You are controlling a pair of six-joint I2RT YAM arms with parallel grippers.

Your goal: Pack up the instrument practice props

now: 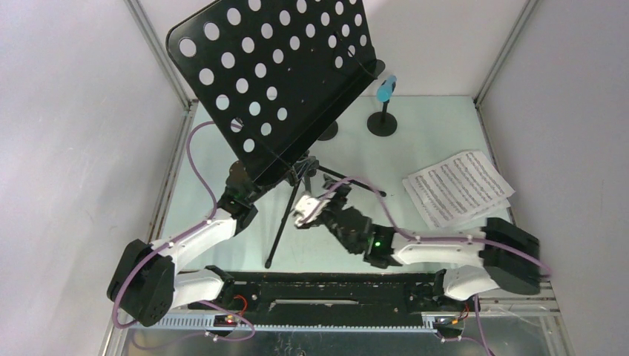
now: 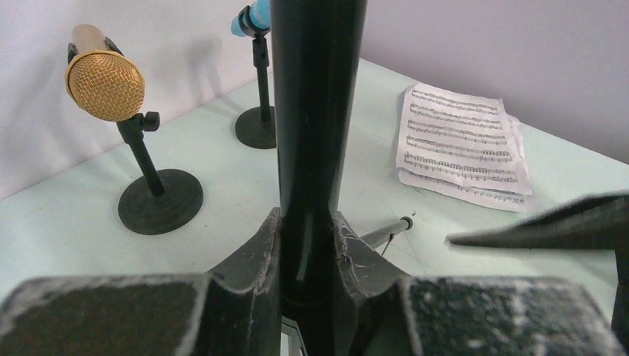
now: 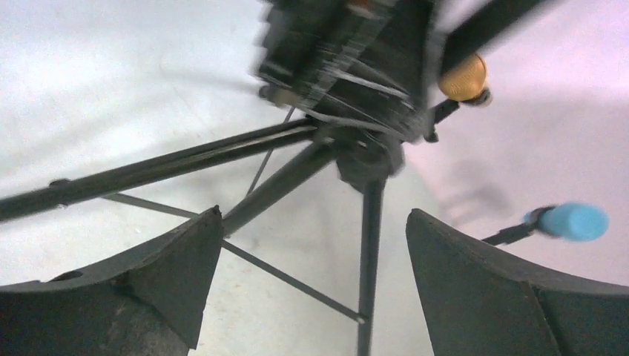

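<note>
The black music rack has its perforated desk tilted high over the table's back left, on a tripod with legs spread. My left gripper is shut on the rack's black pole, its fingers pressed against both sides. The right gripper stands open just right of the tripod hub, and a leg shows in the gap between its fingers untouched. White sheet-music pages lie flat at the right. The tan microphone and the light-blue microphone sit in their round-based holders.
The blue microphone's holder base stands at the back, with the other base partly under the desk. White walls with metal corner posts close in the mint table. One tripod leg tip reaches near the arms' base rail.
</note>
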